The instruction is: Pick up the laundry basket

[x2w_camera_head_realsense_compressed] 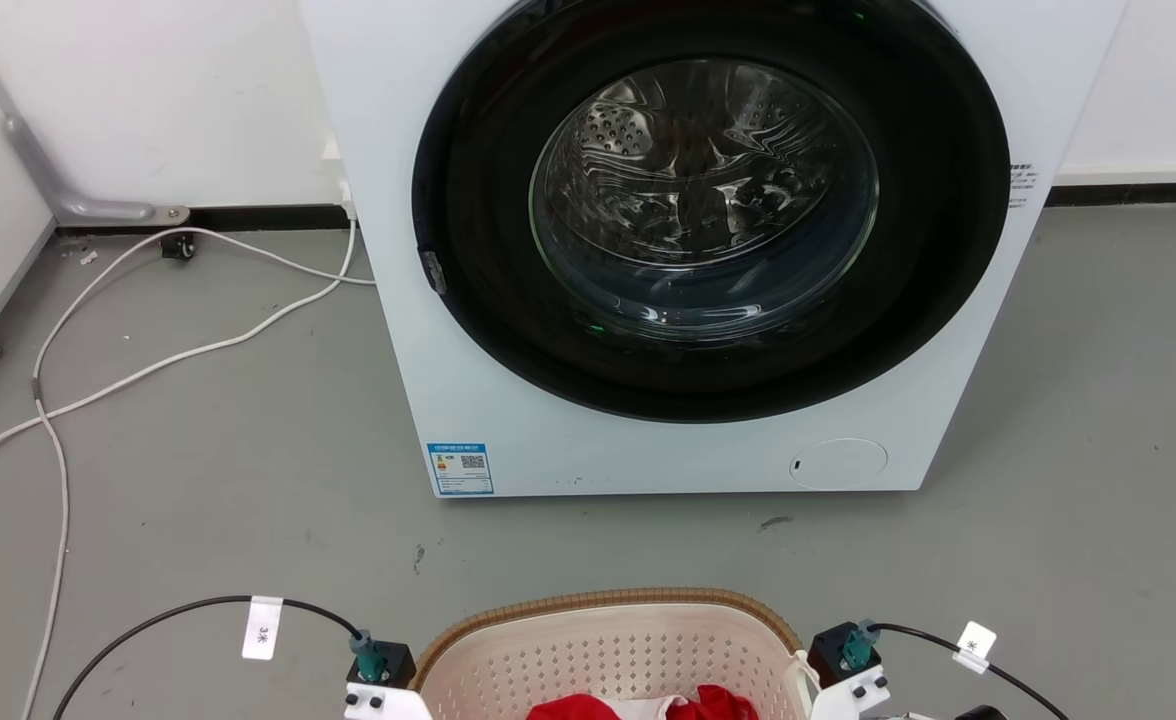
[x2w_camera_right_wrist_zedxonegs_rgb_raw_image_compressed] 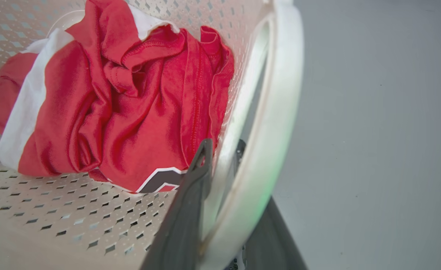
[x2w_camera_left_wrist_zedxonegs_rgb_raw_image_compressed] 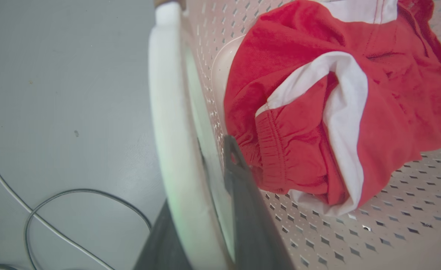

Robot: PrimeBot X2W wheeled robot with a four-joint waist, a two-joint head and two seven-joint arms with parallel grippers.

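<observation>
The laundry basket (x2w_camera_head_realsense_compressed: 608, 650), cream-white and perforated with a brown ribbed rim, sits at the bottom edge of the head view in front of the washing machine. Red and white clothes (x2w_camera_left_wrist_zedxonegs_rgb_raw_image_compressed: 318, 112) lie inside it. My left gripper (x2w_camera_left_wrist_zedxonegs_rgb_raw_image_compressed: 201, 176) is shut on the basket's white loop handle (x2w_camera_left_wrist_zedxonegs_rgb_raw_image_compressed: 168, 112), one finger inside the wall and one outside. On the opposite side my right gripper (x2w_camera_right_wrist_zedxonegs_rgb_raw_image_compressed: 223, 147) is shut the same way on the other white handle (x2w_camera_right_wrist_zedxonegs_rgb_raw_image_compressed: 276, 112). Both wrist mounts (x2w_camera_head_realsense_compressed: 378, 680) flank the basket in the head view.
A white washing machine (x2w_camera_head_realsense_compressed: 468, 300) with a round dark glass door (x2w_camera_head_realsense_compressed: 708, 200) stands straight ahead on the grey floor. White cables (x2w_camera_head_realsense_compressed: 148, 370) trail across the floor at the left, and black cables (x2w_camera_head_realsense_compressed: 178, 610) loop by my wrists. A wall runs behind.
</observation>
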